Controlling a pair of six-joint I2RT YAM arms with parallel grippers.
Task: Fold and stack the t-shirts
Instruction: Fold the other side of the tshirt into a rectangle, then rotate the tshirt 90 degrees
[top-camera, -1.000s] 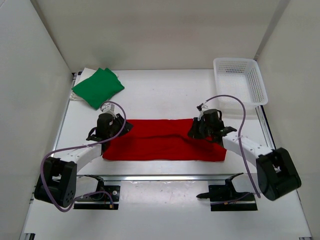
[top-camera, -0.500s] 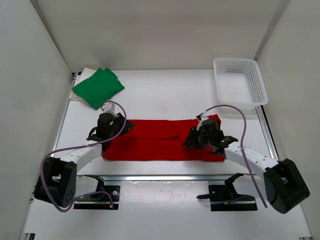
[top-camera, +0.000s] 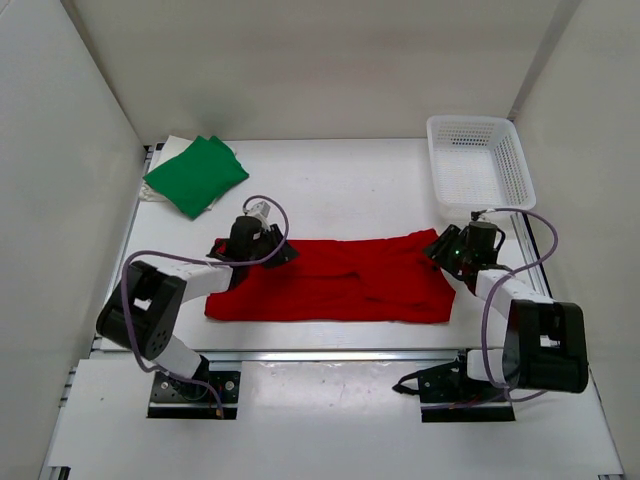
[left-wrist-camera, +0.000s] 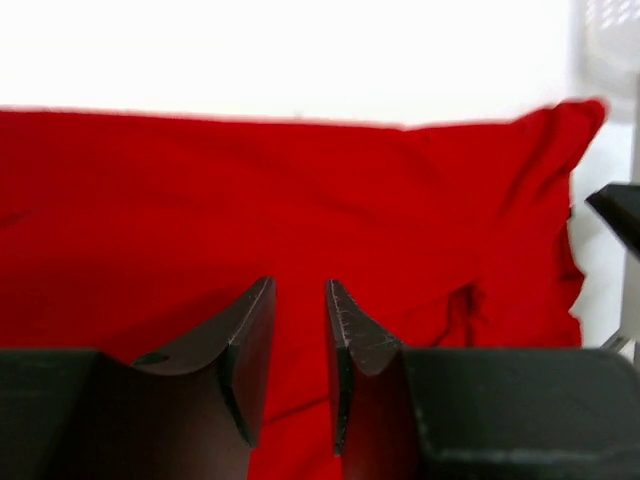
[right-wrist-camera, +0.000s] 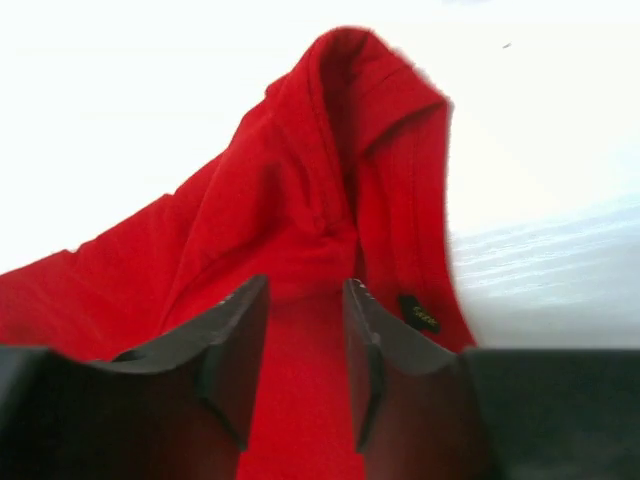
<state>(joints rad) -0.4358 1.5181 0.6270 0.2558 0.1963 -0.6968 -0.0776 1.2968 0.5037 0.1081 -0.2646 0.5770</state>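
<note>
Right fingers (right-wrist-camera: 235, 340) apart over red shirt (right-wrist-camera: 300, 200) (label (right-wrist-camera: 419, 322) wrist-only)

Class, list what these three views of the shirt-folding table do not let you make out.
- Top view: whatever lies under the bright green folded cloth shirt; it covers all but a pale sliver.
- Right wrist view: small dark label on the bright red cloth shirt, too blurred to read.
</note>
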